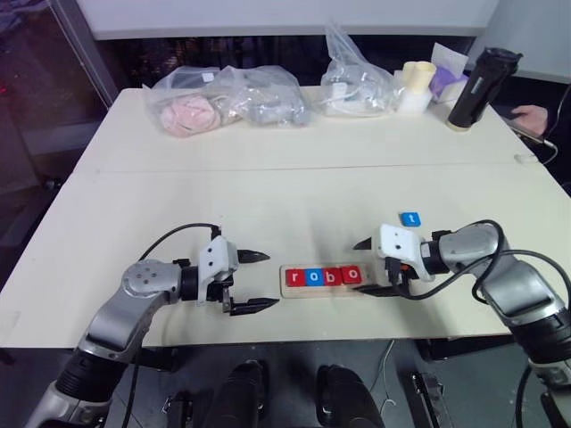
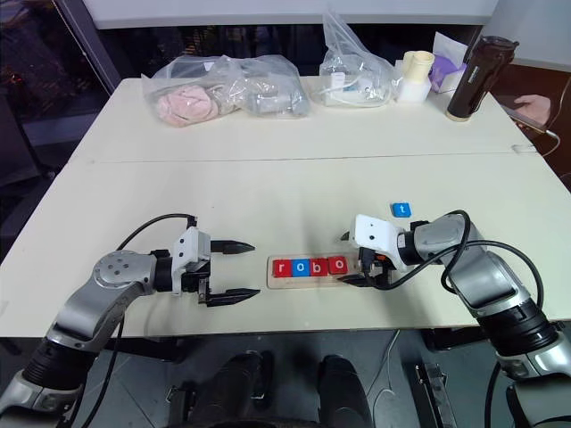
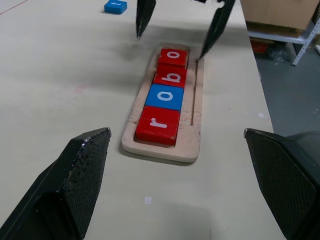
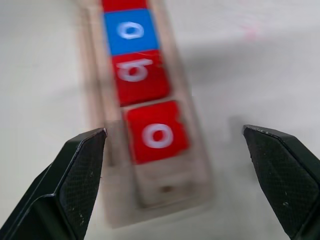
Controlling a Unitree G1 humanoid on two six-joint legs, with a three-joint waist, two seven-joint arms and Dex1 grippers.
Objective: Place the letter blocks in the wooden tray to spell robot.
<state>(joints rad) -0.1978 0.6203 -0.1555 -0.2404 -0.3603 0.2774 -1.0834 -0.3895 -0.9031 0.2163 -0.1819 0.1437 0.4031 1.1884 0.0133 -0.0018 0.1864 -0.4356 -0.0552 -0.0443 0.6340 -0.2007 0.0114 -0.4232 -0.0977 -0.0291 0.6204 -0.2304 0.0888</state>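
The wooden tray (image 3: 161, 150) lies near the table's front edge between my two grippers. In it sit a red r block (image 1: 294, 277), a blue o block (image 1: 313, 277), a red b block (image 1: 332, 276) and a red o block (image 1: 351, 275). The slot (image 4: 167, 187) at the tray's right end is empty. A blue t block (image 1: 409, 218) lies flat on the table behind my right gripper. My right gripper (image 1: 355, 268) stands open over the tray's right end, one finger on each side, holding nothing. My left gripper (image 1: 271, 280) is open just left of the tray, pointing at it.
At the back of the table are two clear plastic bags (image 1: 227, 98) (image 1: 357, 76), a pale cup (image 1: 417, 85) and a black bottle (image 1: 482, 85). A person's hand (image 1: 535, 116) rests at the far right. The table's front edge runs just before the tray.
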